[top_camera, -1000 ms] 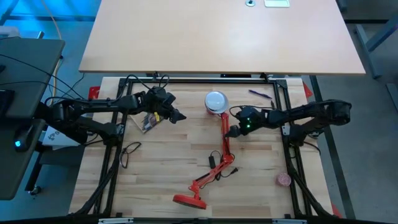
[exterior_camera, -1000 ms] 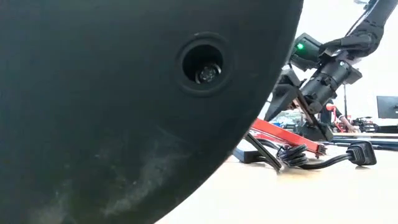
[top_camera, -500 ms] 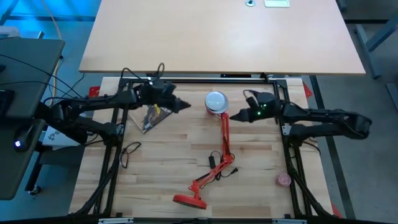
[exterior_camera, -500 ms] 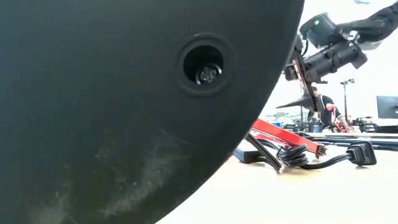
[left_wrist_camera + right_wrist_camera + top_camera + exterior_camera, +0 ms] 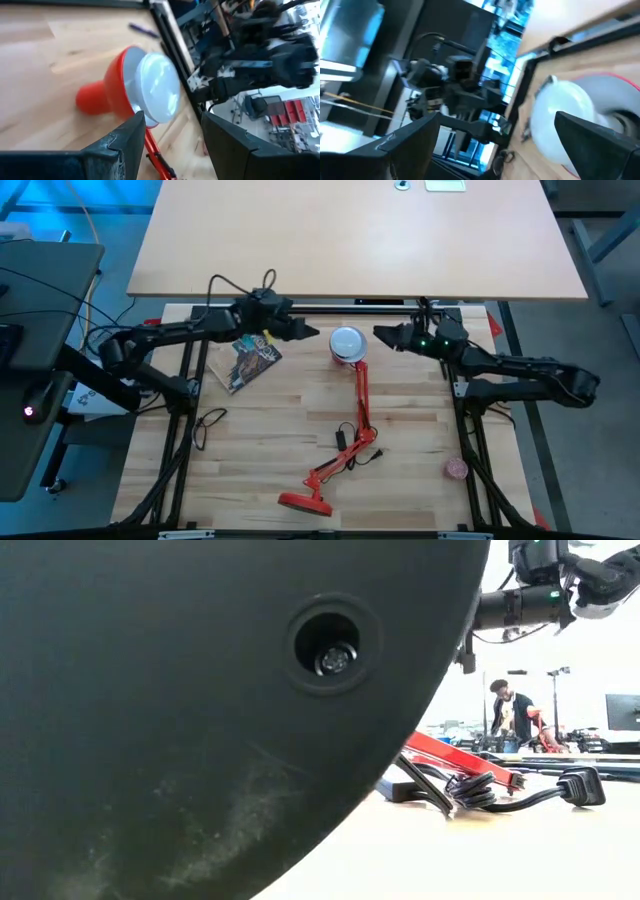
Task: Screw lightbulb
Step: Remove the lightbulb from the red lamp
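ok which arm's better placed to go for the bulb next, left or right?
Roughly even, slight edge left. Both grippers flank the lightbulb seated in the red lamp shade. The left gripper is open with the bulb centred ahead in its wrist view; the right gripper is open too.

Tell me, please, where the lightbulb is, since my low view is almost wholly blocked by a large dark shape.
Observer: The lightbulb sits in the mouth of the red lamp shade, which rests on the wooden table.
Operator: Is either gripper holding it?
Observer: No. The left gripper is open, on one side of the bulb and apart from it.
Operator: And the right one?
Observer: The right gripper is open too, facing the bulb from the opposite side, also apart from it.
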You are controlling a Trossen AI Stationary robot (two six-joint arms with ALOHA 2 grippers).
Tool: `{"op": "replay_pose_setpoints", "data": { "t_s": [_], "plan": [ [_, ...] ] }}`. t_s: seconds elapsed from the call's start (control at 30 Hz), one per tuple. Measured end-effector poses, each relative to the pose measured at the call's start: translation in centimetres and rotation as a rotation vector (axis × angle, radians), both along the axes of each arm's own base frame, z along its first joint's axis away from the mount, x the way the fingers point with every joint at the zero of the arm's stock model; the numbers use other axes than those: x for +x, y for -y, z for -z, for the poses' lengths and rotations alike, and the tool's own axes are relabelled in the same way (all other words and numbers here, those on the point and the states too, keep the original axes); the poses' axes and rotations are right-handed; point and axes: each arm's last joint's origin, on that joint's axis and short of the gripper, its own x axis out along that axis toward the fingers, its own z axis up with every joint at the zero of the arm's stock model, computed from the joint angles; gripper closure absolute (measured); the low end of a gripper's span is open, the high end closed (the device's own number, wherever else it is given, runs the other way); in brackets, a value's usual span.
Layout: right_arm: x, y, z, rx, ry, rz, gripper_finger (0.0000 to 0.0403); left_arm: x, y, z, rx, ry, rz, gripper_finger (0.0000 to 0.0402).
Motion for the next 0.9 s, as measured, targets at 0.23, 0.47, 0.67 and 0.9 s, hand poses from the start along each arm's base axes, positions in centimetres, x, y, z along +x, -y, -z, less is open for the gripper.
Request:
{"op": "replay_pose_setpoints", "data": {
  "t_s": [0.23,0.47,0.67,0.9],
  "plan": [
    [0.1,-0.3,-0.8,-0.040,0.073,-0.005,0.0013,1.8,-0.8,0.0,-0.032,0.009,0.033,0.0218],
    [1.1,-0.2,-0.4,0.043,-0.082,0.008,0.0013,1.9,-1.1,0.5,-0.119,-0.005,-0.015,0.0218],
    [2.6,1.1,0.0,0.151,-0.201,0.008,0.0013,2.8,-1.6,2.4,-0.242,-0.040,-0.063,0.0218],
    [4.5,2.2,0.9,0.225,-0.311,-0.002,0.0013,4.0,-2.0,3.6,-0.318,0.003,-0.043,0.0218]
  ]
}}
